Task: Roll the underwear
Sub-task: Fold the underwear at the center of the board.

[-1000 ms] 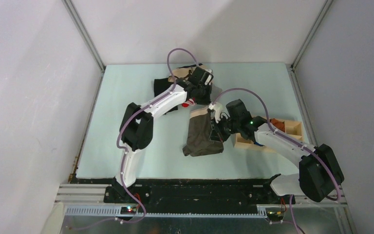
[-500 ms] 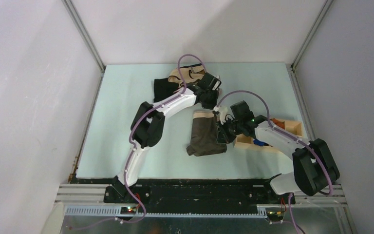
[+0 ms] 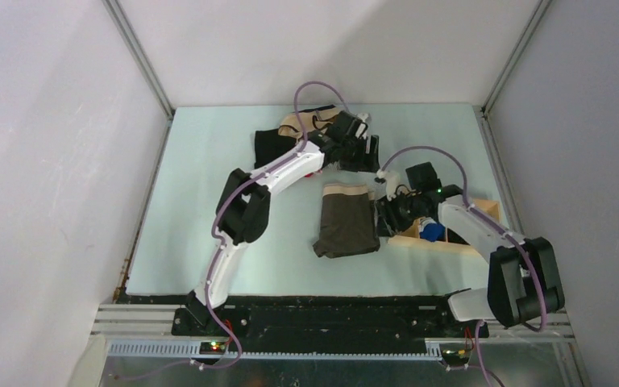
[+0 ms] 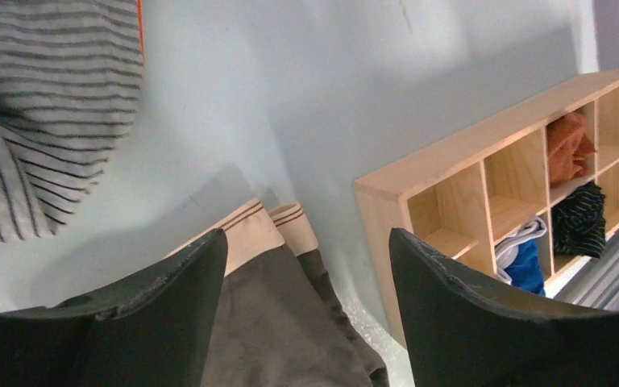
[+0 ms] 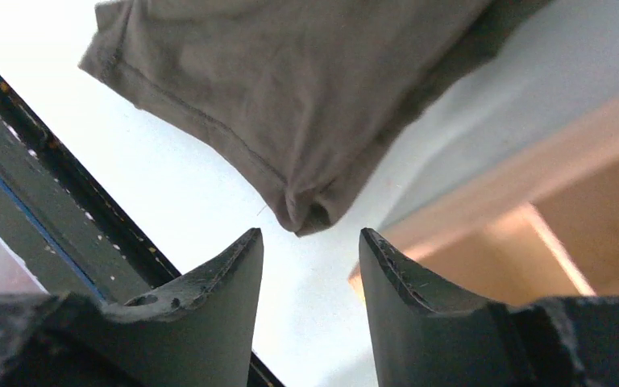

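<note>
The underwear (image 3: 346, 224) lies folded lengthwise on the pale table, olive-brown with its cream waistband (image 3: 346, 191) at the far end. My left gripper (image 3: 361, 151) hovers open beyond the waistband. In the left wrist view the left gripper (image 4: 308, 238) has wide-apart fingers framing the waistband (image 4: 246, 235) and the underwear (image 4: 282, 322), and holds nothing. My right gripper (image 3: 385, 215) stands open just right of the garment. In the right wrist view the right gripper (image 5: 310, 235) is empty, and the underwear (image 5: 290, 89) has a leg corner just ahead of its fingertips.
A wooden compartment box (image 3: 483, 211) sits right of the underwear, close to my right gripper, holding rolled orange, blue and dark garments (image 4: 568, 145). A black garment (image 3: 267, 147) and a beige one (image 3: 302, 122) lie at the back. A striped cloth (image 4: 40, 105) shows nearby.
Both grippers have opened and let go of the underwear, which now lies flatter and straighter. The left gripper shifted right and back; the right gripper drew away to the right.
</note>
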{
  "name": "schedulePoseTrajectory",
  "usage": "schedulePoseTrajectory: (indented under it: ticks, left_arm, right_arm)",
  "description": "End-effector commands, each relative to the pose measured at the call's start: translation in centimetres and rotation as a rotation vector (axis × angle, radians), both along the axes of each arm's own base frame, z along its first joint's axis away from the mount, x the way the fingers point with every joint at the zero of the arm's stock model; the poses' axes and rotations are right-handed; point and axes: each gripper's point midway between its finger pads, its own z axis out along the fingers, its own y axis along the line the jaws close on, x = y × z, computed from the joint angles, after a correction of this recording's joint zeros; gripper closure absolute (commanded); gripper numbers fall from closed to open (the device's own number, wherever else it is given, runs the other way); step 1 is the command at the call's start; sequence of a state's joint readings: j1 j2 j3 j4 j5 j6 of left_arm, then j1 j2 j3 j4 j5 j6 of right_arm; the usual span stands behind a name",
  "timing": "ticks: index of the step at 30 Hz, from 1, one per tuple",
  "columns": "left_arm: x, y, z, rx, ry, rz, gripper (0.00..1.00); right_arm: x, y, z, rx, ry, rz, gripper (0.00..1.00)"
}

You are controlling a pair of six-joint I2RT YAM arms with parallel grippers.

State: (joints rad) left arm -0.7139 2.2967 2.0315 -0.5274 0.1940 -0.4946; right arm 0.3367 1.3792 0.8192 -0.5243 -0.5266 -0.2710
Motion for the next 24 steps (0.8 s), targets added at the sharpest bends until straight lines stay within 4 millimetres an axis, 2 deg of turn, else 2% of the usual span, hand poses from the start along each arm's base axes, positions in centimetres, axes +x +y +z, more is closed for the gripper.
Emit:
schedulePoseTrajectory:
  ticks: [1,2,3,4,5,6,7,8,9,10,11,12,13,14,15,19,21,24]
  left_arm:
    - [2.9,2.4,9.7,-0.123,-0.173,-0.014,0.19]
    - [2.9,3.4,9.6,-0.103,-0.174,-0.016,0.18]
    - [3.3,5.3,10.9,-0.097,-0.188,0.007,0.18]
    - [3.3,6.6,10.2,-0.065,-0.184,0.012,0.18]
    - [3.5,8.7,11.2,-0.053,-0.196,0.04,0.18]
    - [2.9,10.0,9.5,-0.014,-0.167,0.042,0.18]
    - [2.1,12.1,8.6,0.012,-0.14,0.058,0.19]
    - [1.9,13.6,9.3,0.018,-0.156,0.065,0.2]
    - [0.4,15.0,6.3,0.061,-0.094,0.05,0.2]
    - [0.1,16.0,7.2,0.057,-0.112,0.057,0.21]
    - [-0.9,16.8,5.6,0.082,-0.086,0.036,0.22]
    - [-1.4,17.5,5.8,0.087,-0.093,0.029,0.23]
    - [-2.4,18.2,4.3,0.119,-0.072,0.0,0.24]
    - [-3.0,18.5,4.1,0.129,-0.071,-0.013,0.24]
    - [-3.8,19.1,2.9,0.153,-0.052,-0.034,0.24]
    - [-6.3,19.9,-0.2,0.185,0.015,-0.099,0.24]
    - [-7.0,20.0,-1.8,0.203,0.064,-0.128,0.24]
    - [-7.0,19.4,-2.6,0.18,0.085,-0.165,0.25]
  right_arm:
    - [2.3,-0.8,6.2,0.063,-0.105,-0.058,0.45]
    - [2.9,-0.8,7.5,0.079,-0.122,-0.088,0.43]
    - [3.6,-1.2,8.0,0.08,-0.133,-0.122,0.39]
    - [4.4,-1.1,8.9,0.098,-0.132,-0.164,0.37]
    - [5.2,-1.3,9.2,0.1,-0.141,-0.197,0.33]
    - [6.0,-1.1,9.4,0.111,-0.118,-0.24,0.31]
    - [6.9,-1.2,8.4,0.098,-0.071,-0.295,0.3]
    - [8.0,-1.3,8.7,0.09,-0.073,-0.324,0.3]
    - [8.7,-1.1,7.4,0.084,-0.002,-0.374,0.3]
    - [10.0,-1.0,7.8,0.091,-0.017,-0.401,0.31]
    - [10.9,-0.8,7.2,0.094,0.01,-0.438,0.33]
    - [11.9,-0.8,7.3,0.099,-0.012,-0.46,0.35]
    - [12.8,-0.5,6.8,0.103,0.004,-0.48,0.36]
    - [13.6,-0.5,6.6,0.096,-0.001,-0.493,0.38]
    - [14.7,-0.3,6.0,0.086,0.01,-0.511,0.38]
    - [16.8,0.3,4.3,0.052,0.047,-0.554,0.3]
    - [16.8,0.9,3.1,0.027,0.076,-0.554,0.26]
    - [16.3,1.6,1.1,0.003,0.137,-0.557,0.26]
